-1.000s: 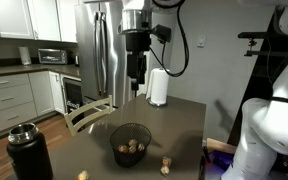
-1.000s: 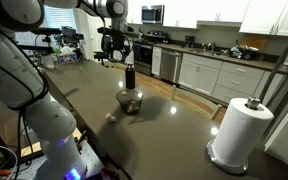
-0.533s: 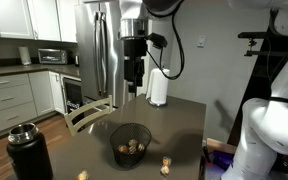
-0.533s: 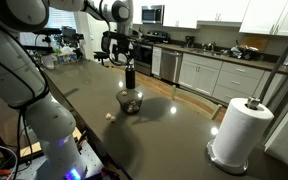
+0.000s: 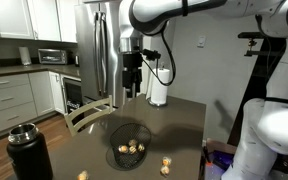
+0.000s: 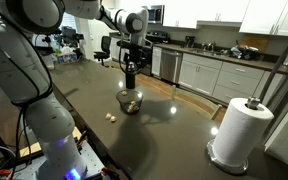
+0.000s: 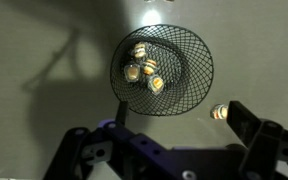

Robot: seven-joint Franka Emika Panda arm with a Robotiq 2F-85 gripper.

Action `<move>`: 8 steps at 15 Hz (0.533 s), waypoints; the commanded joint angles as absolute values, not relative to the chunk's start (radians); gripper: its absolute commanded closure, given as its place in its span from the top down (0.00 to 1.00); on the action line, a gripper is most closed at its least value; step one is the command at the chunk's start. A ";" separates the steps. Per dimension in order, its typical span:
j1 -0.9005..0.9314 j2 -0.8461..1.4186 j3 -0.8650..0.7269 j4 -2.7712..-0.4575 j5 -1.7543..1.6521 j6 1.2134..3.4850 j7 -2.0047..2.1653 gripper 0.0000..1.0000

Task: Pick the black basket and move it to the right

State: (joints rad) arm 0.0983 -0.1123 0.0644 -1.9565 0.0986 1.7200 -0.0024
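Observation:
The black basket (image 7: 187, 55), a round bowl of thin wire mesh, sits on the grey table with several small wrapped pieces (image 7: 144, 72) inside. It shows in both exterior views (image 5: 118, 148) (image 6: 123, 99). My gripper (image 7: 179, 118) is open and empty. It hangs above the basket, with its near rim between the two fingers in the wrist view. In both exterior views the gripper (image 5: 132, 92) (image 6: 129, 82) points straight down, clearly above the basket.
A black thermos (image 5: 29, 152) stands at the table's near corner. A paper towel roll (image 5: 157, 88) (image 6: 236, 130) stands on the table. Loose wrapped pieces (image 7: 219, 112) (image 5: 167, 161) (image 6: 110, 115) lie beside the basket. A chair back (image 5: 86, 114) is by the table edge.
The arm has come lower and the gripper has moved down toward the basket. The basket has not moved.

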 commanded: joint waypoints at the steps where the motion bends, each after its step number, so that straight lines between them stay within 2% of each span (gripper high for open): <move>1: 0.071 -0.080 0.043 -1.991 0.100 1.739 -0.074 1.00; 8: 0.027 -0.029 -0.008 -2.139 0.098 1.893 -0.220 1.00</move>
State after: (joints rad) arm 0.0496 -0.0441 0.0017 -2.0926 0.0986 1.8270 -0.1431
